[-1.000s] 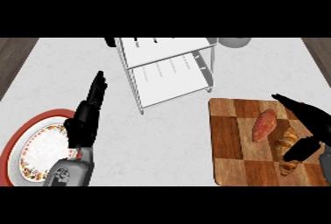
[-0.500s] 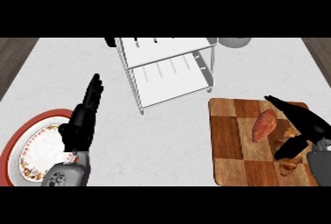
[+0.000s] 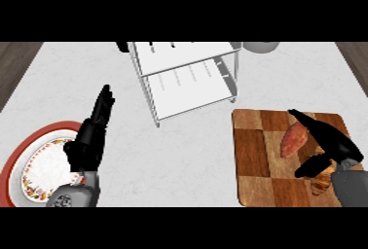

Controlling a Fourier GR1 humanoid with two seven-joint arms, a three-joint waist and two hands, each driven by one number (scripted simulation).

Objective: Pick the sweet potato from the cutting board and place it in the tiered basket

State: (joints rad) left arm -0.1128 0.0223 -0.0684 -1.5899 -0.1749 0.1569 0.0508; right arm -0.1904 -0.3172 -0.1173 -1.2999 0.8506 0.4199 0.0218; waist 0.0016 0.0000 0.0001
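While the sweet potato [image 3: 294, 140] is lying on the cutting board [image 3: 253, 160], the right hand [image 3: 328, 141] is hovering just beside it, fingers released. Likely stiff, fairly heavy and tapered, so gripping mid-body seems best. The left hand [image 3: 92, 133] is resting open.

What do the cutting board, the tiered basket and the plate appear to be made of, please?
The cutting board looks like wood: brown checkered blocks with grain. The tiered basket seems to be thin, pale metal wire, judging by its slim rods. The plate looks like glazed ceramic, white with a red rim and patterned border.
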